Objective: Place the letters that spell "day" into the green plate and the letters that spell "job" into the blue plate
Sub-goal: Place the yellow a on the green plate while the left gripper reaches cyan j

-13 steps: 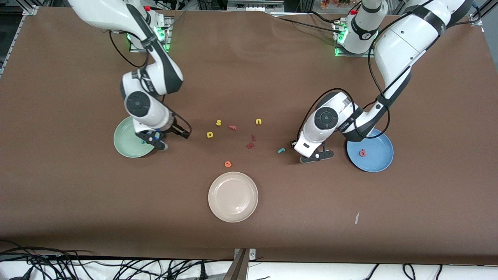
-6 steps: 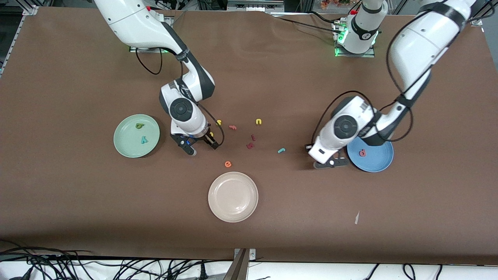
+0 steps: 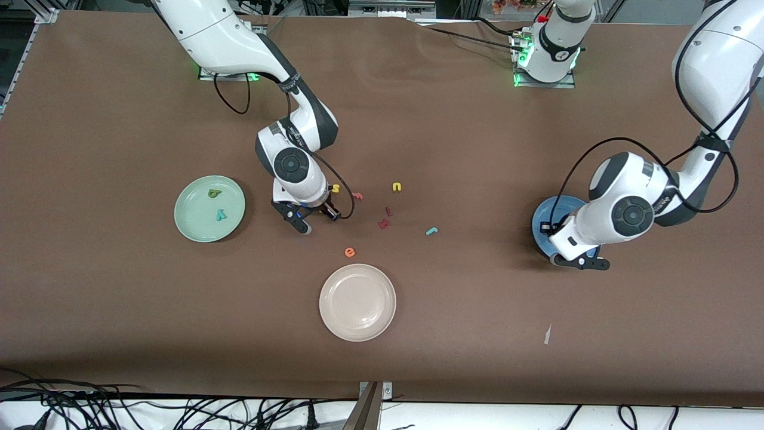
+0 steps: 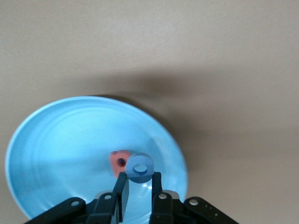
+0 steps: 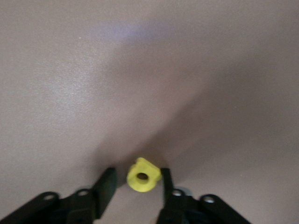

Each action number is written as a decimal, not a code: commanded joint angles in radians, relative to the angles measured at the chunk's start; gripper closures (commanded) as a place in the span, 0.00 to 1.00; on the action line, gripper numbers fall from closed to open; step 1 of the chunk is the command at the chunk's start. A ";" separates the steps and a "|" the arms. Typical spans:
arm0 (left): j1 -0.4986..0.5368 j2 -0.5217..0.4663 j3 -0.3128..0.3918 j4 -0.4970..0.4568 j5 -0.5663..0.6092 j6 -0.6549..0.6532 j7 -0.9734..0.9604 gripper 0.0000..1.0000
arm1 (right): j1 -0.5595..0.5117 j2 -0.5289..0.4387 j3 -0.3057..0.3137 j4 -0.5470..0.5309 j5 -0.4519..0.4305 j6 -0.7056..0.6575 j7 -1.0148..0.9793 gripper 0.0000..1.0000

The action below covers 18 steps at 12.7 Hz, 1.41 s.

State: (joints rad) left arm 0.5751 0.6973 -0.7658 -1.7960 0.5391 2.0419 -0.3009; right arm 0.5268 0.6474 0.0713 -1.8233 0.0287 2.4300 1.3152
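Yellow "a" (image 5: pixel 142 176) lies flat on the table (image 3: pixel 119 328), mid-table, a bit toward the right arm's end, w/ the right gripper (image 3: pixel 316 220) down around it: one finger touches it, the other stands off w/ a gap, so jaws open, not clamped. Blue "o" (image 4: pixel 140 167) is pinched in the left gripper (image 4: pixel 139 179), jaws closed on it, up over the blue plate (image 4: pixel 56 140) toward the left arm's end; pinkish-red "b" (image 4: pixel 119 162) already lies in that plate. Green plate (image 3: pixel 194 224), toward the right arm's end, holds dark green "d" (image 3: pixel 213 193) & teal "y" (image 3: pixel 221 215). Teal "j" (image 3: pixel 431 230) is loose on the table between the plates.

Risks:
- "a" sits off-centre in the jaws; an uneven squeeze prob. skids or flips it, since it's tiny, light foam
- yellow "s" (image 3: pixel 335 189) lies just beside the right gripper; could get knocked
- "o" is a ring, may roll or bounce off the rim if dropped from height

Materials: letters are matte foam, soft, thin; plates smooth, glossy, round, shallow; table is covered in dull brown, slightly textured sheet
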 commanded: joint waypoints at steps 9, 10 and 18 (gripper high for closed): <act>-0.207 0.008 0.000 0.109 -0.106 -0.003 -0.239 0.00 | -0.033 -0.161 -0.206 0.006 0.016 -0.343 -0.471 0.94; -0.236 0.014 0.002 0.121 -0.106 -0.003 -0.285 0.00 | -0.033 -0.167 -0.240 -0.002 0.017 -0.357 -0.551 0.94; -0.435 0.093 0.016 0.156 -0.091 0.158 -0.736 0.00 | -0.152 -0.128 -0.416 -0.071 0.137 -0.322 -1.092 0.92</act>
State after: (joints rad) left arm 0.1959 0.7532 -0.7693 -1.6761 0.4531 2.1676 -0.9523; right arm 0.4136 0.5069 -0.3524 -1.8802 0.1334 2.0870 0.3054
